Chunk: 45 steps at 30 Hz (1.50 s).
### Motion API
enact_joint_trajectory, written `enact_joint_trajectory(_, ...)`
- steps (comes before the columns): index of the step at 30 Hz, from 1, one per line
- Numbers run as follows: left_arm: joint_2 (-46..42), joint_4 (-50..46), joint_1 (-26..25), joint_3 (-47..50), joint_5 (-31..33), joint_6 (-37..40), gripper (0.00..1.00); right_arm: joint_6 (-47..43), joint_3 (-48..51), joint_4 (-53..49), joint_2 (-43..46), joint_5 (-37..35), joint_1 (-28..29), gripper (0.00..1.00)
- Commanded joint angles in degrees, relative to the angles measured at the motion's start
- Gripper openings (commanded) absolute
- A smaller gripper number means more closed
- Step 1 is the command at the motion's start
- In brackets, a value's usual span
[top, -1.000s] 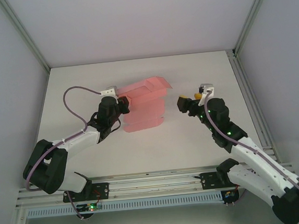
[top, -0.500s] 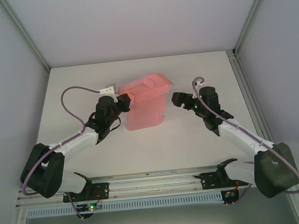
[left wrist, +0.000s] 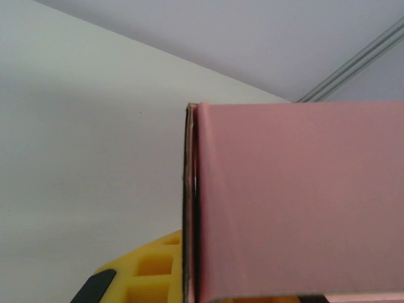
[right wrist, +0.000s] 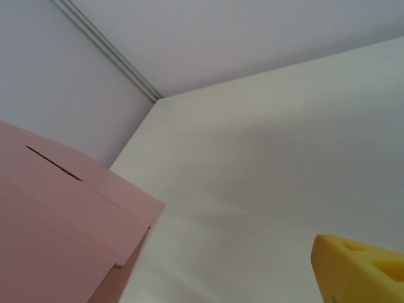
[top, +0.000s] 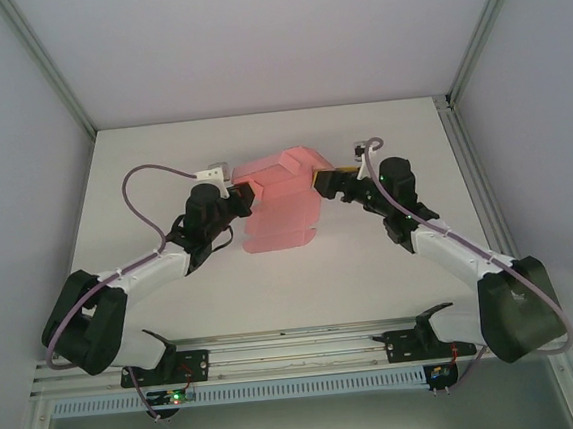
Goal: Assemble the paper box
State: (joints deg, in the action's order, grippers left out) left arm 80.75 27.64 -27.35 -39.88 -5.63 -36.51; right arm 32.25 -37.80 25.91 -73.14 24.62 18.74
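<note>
Top view: paper box (top: 278, 210), part-folded pink card, mid-bench (top: 303, 283); long axis runs near to far, folded end farthest. Left tool (top: 237, 194) clamped on its left edge, right tool (top: 326, 182) at its right edge.
Left wrist: card edge pinched above a yellow fingertip (left wrist: 151, 271).
Right wrist: tool apart. Best to seat the flap fully between the jaws before closing.

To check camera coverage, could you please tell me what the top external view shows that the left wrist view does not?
Top external: both arms, the whole paper box, and the right hand at its right edge. Left wrist: the card's edge close up, beside a yellow finger. Shared: the paper box, gripped by the left hand, and the table.
</note>
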Motion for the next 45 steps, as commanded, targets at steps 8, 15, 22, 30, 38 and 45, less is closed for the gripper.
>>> enact_joint_trajectory(8, 1.1, 11.2, 0.3, 0.8, -3.2, -1.2, 0.00, -2.0, -2.3, 0.8, -6.0, -10.9, 5.3, 0.79)
enact_joint_trajectory(15, 1.5, 14.0, 0.3, 1.2, -2.5, 0.1, 0.00, 5.6, -2.7, 8.6, -12.1, -2.6, 6.5, 0.74)
enact_joint_trajectory(22, 1.7, 16.5, 0.3, 1.8, -3.3, -0.5, 0.00, 6.5, -4.1, 10.9, -15.0, -1.5, 7.5, 0.67)
enact_joint_trajectory(30, -0.6, 15.0, 0.3, 2.4, -1.6, 0.6, 0.00, 3.2, -5.5, 4.1, -15.0, -4.7, 7.8, 0.53)
enact_joint_trajectory(38, -3.0, 10.7, 0.3, 3.2, 2.0, 2.9, 0.00, 1.1, -2.4, 0.2, -6.2, -3.1, 4.9, 0.60)
enact_joint_trajectory(45, -5.1, 5.6, 0.8, 4.3, 2.3, 4.5, 0.00, -5.8, 1.2, -11.5, 11.8, -0.9, 1.7, 0.77)
